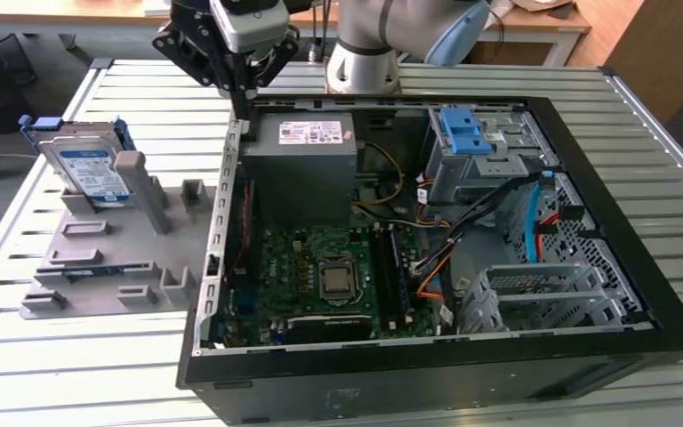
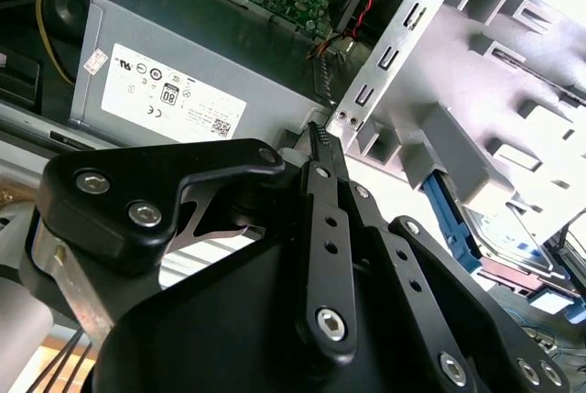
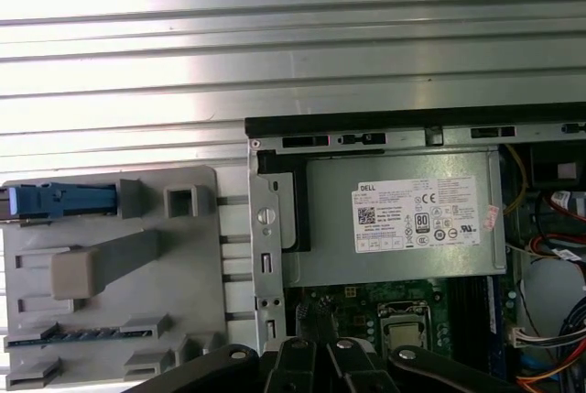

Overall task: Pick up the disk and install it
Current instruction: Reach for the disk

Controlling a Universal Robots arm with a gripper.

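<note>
The gripper is hanging over the side wall of the open computer case, just beside the grey power supply. Its black fingers seem to be drawn together into one thin point with nothing between them, though the exterior view is showing them only as a narrow dark line. The second wrist view is giving the closer look: a tapered, toothed tip is pointing at the seam where the power supply's painted box meets the slotted steel wall.

The disk is standing upright on its edge in the far end of the grey plastic fixture, outside the case on the exterior view's left and well apart from the gripper. There its flat silver face, white-and-blue label and blue bracket are facing the camera. The first wrist view is catching the disk edge-on, as a blue strip.

The fixture is moulded with blocky posts and slots. It is lying on a ribbed aluminium table. Inside the case, a green motherboard is lying flat below the power supply.
</note>
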